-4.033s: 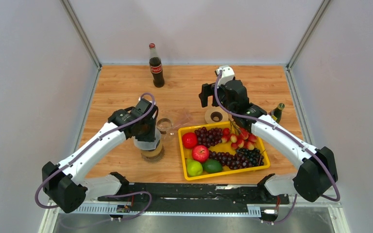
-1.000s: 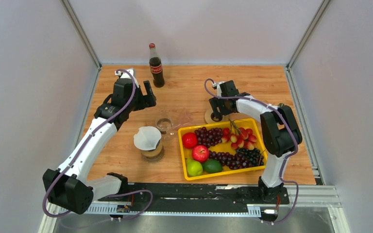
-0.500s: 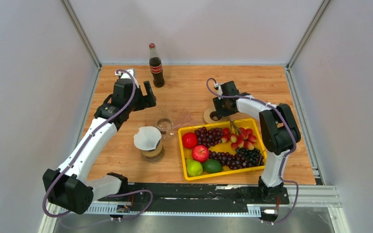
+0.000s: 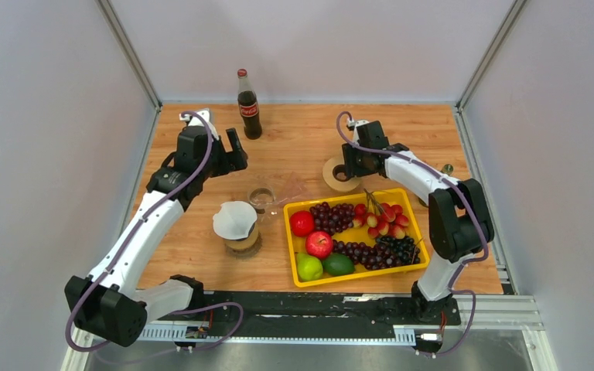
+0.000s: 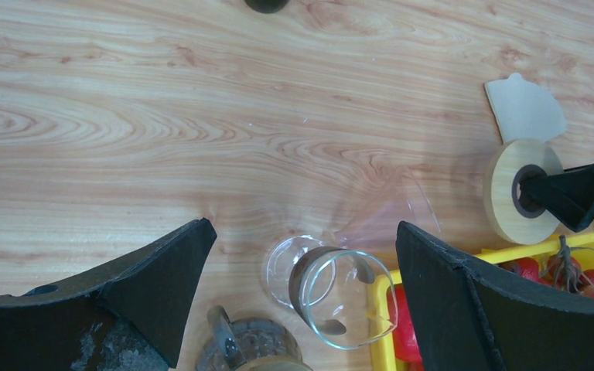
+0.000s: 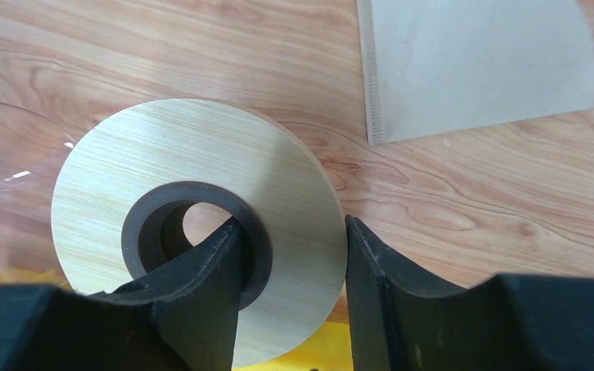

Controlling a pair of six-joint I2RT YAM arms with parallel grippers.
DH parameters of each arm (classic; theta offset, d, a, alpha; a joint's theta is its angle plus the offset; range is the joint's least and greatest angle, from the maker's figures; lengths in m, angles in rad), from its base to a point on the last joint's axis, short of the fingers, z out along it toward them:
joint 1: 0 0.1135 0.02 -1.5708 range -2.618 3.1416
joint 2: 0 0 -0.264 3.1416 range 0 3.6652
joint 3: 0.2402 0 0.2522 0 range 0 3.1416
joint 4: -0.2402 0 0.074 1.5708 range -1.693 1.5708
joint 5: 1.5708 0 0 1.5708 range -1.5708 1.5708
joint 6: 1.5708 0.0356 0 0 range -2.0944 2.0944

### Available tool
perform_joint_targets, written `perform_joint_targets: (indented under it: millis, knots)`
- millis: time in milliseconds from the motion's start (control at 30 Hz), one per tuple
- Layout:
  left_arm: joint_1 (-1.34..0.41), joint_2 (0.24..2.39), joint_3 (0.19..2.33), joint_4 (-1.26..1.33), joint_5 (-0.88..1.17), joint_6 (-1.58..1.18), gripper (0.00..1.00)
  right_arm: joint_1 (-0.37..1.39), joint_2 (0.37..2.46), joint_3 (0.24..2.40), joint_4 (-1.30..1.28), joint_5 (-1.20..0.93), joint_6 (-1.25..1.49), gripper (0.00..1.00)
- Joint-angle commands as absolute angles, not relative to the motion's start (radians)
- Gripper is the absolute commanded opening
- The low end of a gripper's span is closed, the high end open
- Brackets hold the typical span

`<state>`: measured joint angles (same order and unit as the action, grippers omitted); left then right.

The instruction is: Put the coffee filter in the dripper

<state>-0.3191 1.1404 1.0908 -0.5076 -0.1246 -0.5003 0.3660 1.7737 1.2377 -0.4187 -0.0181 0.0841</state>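
Right wrist view: right gripper (image 6: 292,232), jaws part-closed on a roll of tape. One finger passes through its dark, smooth-lined bore and the other bears on the outer rim, a pinch across the wall that suits a flat disc offering no other purchase. Roll: pale, straight-streaked, circular. Near it, apart: flat tan paper sheet (image 6: 472,62), crimped along one edge. Top external view: coffee filter (image 4: 234,219), white paper, cone-shaped, seated mouth-up in what looks to be the dripper (image 4: 244,244), glass with a wooden collar, just left of the yellow tray (image 4: 289,236); placement judged done. Left gripper (image 5: 302,232): spread wide, empty, above the wood-grain table (image 5: 124,116).
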Motion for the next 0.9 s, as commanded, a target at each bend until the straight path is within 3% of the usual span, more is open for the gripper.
perform_joint_targets:
  millis: [0, 400, 633, 867]
  knots:
    - [-0.316, 1.101, 1.082, -0.489, -0.124, -0.512, 1.00, 0.371, 1.679, 1.271, -0.395, -0.015, 0.117, 0.22]
    - [-0.315, 1.039, 1.085, -0.476, -0.136, -0.523, 1.00, 0.393, 1.672, 1.501, -0.574, -0.279, 0.243, 0.20]
    - [-0.315, 1.022, 1.071, -0.479, -0.128, -0.543, 1.00, 0.524, 1.746, 1.665, -0.675, -0.287, 0.252, 0.19]
    - [-0.316, 0.974, 1.048, -0.544, -0.167, -0.556, 1.00, 0.662, 1.825, 1.782, -0.696, -0.112, 0.216, 0.20]
